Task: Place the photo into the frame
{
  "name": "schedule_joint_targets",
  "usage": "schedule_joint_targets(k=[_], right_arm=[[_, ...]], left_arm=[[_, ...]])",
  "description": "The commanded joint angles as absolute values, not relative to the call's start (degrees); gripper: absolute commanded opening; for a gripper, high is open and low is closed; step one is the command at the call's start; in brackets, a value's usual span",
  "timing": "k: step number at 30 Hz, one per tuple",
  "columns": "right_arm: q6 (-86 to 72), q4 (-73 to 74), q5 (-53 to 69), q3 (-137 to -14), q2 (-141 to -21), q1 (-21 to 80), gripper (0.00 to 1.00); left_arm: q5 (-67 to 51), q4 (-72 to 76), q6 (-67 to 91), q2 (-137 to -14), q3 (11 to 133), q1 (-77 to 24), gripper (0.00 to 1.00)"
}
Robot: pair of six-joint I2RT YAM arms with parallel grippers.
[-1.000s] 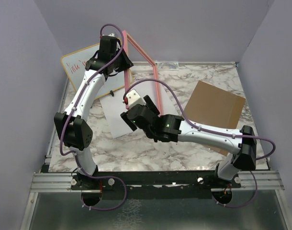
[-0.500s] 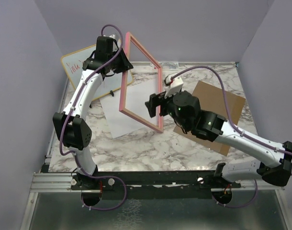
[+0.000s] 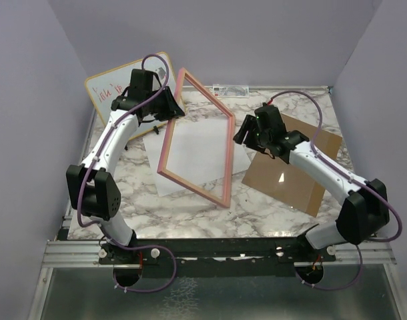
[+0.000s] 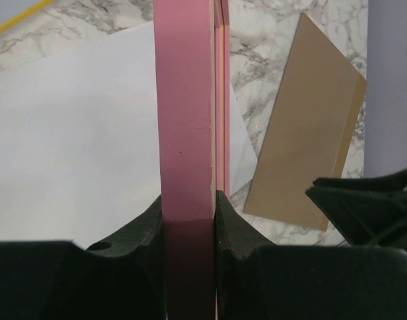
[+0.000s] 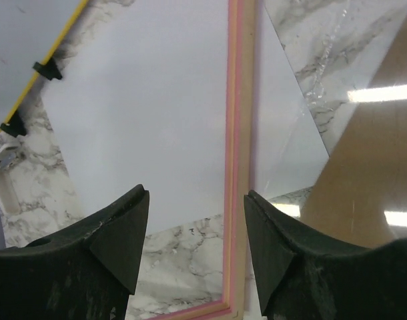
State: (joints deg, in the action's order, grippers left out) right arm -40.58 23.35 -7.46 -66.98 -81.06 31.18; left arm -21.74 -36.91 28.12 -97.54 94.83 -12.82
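On the grey-veined white marble table (image 3: pixel 190 217) we see the large rectangular frame with a thin pinkish wood border and an open middle. It is tilted, with its near edge low and its far-left rail raised. Beneath it the large rectangular paper photo (image 4: pixel 83 147) lies flat, plain white side up, partly under the frame. The flat brown backing board (image 3: pixel 290 167) lies apart to the right. Our left gripper (image 4: pixel 188 207) is clamped on the frame's raised rail. Our right gripper (image 5: pixel 197 197) hangs with jaws apart, gripping nothing. The frame's right rail runs lengthwise below its gap, so we judge this arm the nearer one to take that free side.
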Motion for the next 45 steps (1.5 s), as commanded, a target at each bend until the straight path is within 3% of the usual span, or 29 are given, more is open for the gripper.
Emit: schedule_joint_targets(k=[1, 9, 15, 23, 30, 40, 45], right_arm=[[-45.94, 24.78, -0.43, -66.62, -87.02, 26.89, 0.63], [-44.42, 22.07, 1.29, -69.03, -95.76, 22.83, 0.64], [-39.63, 18.51, 3.07, -68.04, -97.92, 22.5, 0.66], [-36.05, 20.98, 1.17, -69.1, -99.83, 22.26, 0.68], [-34.84, 22.18, 0.2, -69.13, -98.9, 22.06, 0.68], [-34.48, 23.1, 0.22, -68.57, -97.88, 21.98, 0.68], [-33.85, 24.31, -2.18, -69.81, -96.59, 21.96, 0.68]], left_arm=[[-22.82, -39.1, 21.29, -93.58, 88.28, -12.84, 0.0], [-21.84, -32.19, 26.95, -86.13, 73.87, -12.84, 0.0], [-11.96, -26.73, 29.35, -78.75, 62.06, -12.27, 0.0], [-11.89, -16.81, 27.85, -75.16, 48.52, -9.52, 0.16], [-10.93, -16.92, 26.47, -76.07, 45.56, -5.4, 0.35], [-4.64, -19.42, 21.87, -77.2, 45.51, -2.14, 0.38], [-8.81, -19.91, 21.67, -76.81, 48.34, -2.11, 0.45]])
